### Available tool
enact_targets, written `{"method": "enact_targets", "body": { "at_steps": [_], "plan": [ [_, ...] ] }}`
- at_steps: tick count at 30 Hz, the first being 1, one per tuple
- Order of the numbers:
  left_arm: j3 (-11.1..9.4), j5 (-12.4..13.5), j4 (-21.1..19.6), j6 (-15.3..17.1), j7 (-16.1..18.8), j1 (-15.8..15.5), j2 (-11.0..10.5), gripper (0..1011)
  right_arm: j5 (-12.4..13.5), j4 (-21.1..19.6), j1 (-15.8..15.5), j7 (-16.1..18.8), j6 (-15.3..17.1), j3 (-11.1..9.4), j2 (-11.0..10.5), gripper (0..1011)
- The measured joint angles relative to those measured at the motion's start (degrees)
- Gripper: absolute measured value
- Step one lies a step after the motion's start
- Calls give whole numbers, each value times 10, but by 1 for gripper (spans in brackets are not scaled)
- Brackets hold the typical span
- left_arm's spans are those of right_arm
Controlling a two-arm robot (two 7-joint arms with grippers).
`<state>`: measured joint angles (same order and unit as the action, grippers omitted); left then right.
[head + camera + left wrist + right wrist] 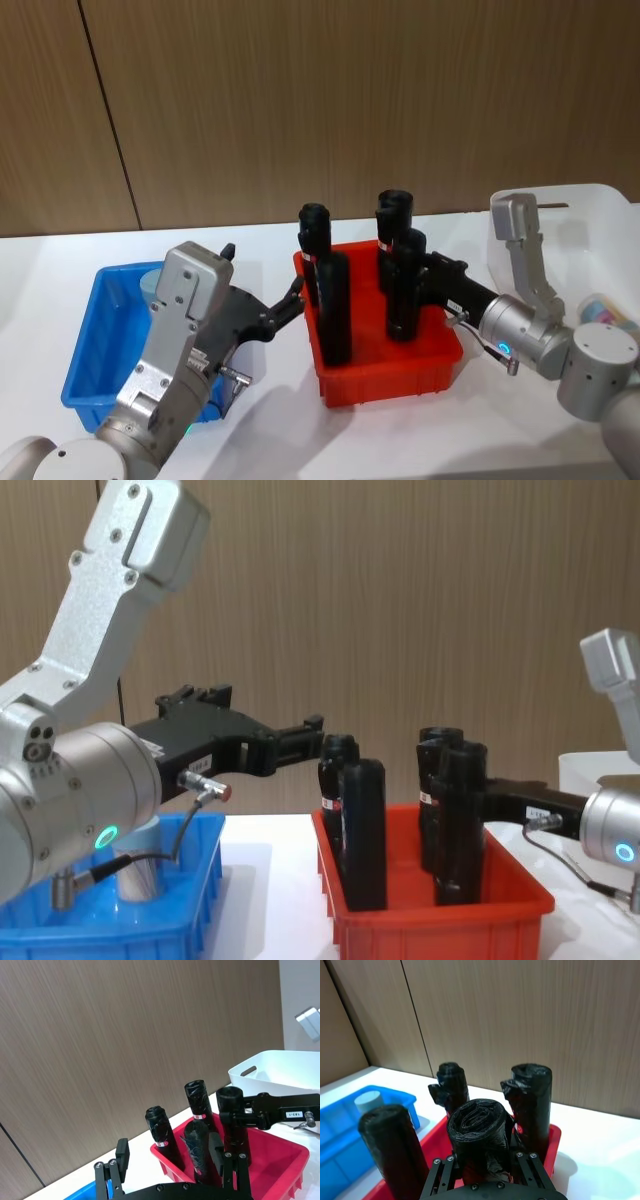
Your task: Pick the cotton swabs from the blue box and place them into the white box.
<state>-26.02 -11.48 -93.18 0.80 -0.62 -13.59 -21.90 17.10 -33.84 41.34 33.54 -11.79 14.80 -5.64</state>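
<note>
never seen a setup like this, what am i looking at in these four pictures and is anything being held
This is a two-armed robot at a white table. One picture comes from a camera on its head looking down, one from its chest looking across, and one from each wrist.

Three bins stand in a row: a blue box on the robot's left, a red bin in the middle and a white box on its right. Four black cylinders stand upright in the red bin. A cotton swab jar with a pale lid sits in the blue box.

The left tool hangs open beside the red bin, holding nothing. The right tool is closed around one black cylinder, not a swab jar.
</note>
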Motion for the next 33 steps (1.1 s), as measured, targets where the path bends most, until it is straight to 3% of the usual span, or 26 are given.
{"method": "enact_targets", "body": {
  "at_steps": [6, 8, 10, 13, 17, 18, 33],
  "plan": [
    [0, 0, 0, 0, 0, 0, 0, 1004, 8, -58, -24, -7, 18, 0, -7, 466],
    [0, 0, 0, 0, 0, 0, 0, 1004, 15, -100, -40, -13, 32, -1, -12, 462],
    [0, 0, 0, 0, 0, 0, 0, 1004, 16, -107, -43, -14, 36, -1, -13, 453],
    [0, 0, 0, 0, 0, 0, 0, 1004, 26, -166, -65, -23, 54, -3, -21, 436],
    [0, 0, 0, 0, 0, 0, 0, 1004, 34, -213, -82, -32, 69, -6, -27, 423],
    [0, 0, 0, 0, 0, 0, 0, 1004, 40, -245, -93, -39, 80, -8, -32, 415],
    [0, 0, 0, 0, 0, 0, 0, 1004, 50, -426, -150, -108, 133, -22, -61, 413]
  ]
}}
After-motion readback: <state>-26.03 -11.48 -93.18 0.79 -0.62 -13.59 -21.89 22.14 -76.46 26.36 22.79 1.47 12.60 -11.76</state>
